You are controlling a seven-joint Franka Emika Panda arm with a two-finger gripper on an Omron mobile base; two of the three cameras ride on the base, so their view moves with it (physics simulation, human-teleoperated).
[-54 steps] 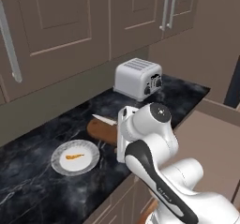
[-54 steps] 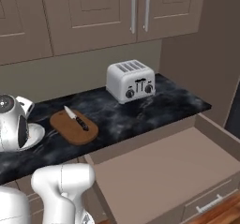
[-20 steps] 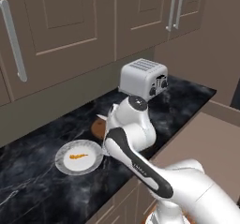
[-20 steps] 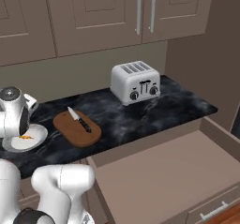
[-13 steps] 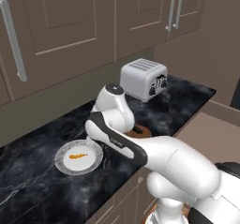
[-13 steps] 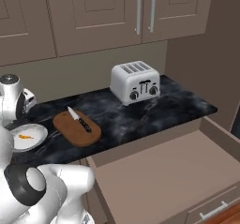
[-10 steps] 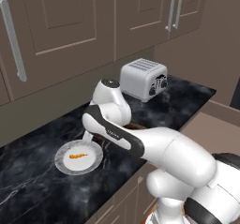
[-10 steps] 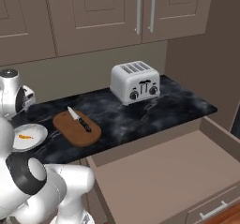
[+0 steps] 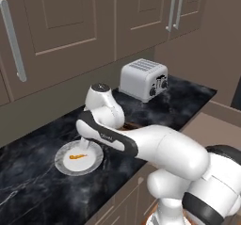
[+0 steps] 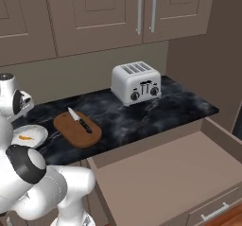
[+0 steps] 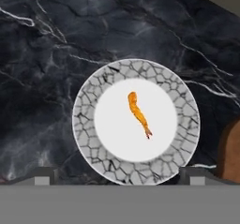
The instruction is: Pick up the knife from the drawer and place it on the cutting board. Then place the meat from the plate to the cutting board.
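The knife [image 10: 80,121] lies on the brown cutting board [image 10: 77,129], its black handle toward the front. Left of the board stands the white-grey plate [image 10: 38,131] with the small orange meat [image 10: 27,137] on it. In the hand view the meat [image 11: 138,114] lies in the middle of the plate [image 11: 89,124], straight below my gripper [image 11: 120,178], and the board's edge [image 11: 232,148] shows at the right. The gripper [image 9: 85,143] hangs well above the plate [image 9: 63,163] and the meat [image 9: 77,156]. It is open, fingertips [image 11: 44,174] wide apart, nothing between them. The tan drawer [image 10: 165,178] stands pulled out.
A silver toaster [image 10: 136,83] stands at the back of the black marble counter [image 10: 179,104], right of the board. Upper cabinet doors with long handles [image 10: 139,10] hang above. The drawer's bar handle [image 10: 215,211] sticks out at the lower right.
My arm has swung left from over the cutting board to over the plate and come down toward it. Knife, board, plate and meat have stayed put.
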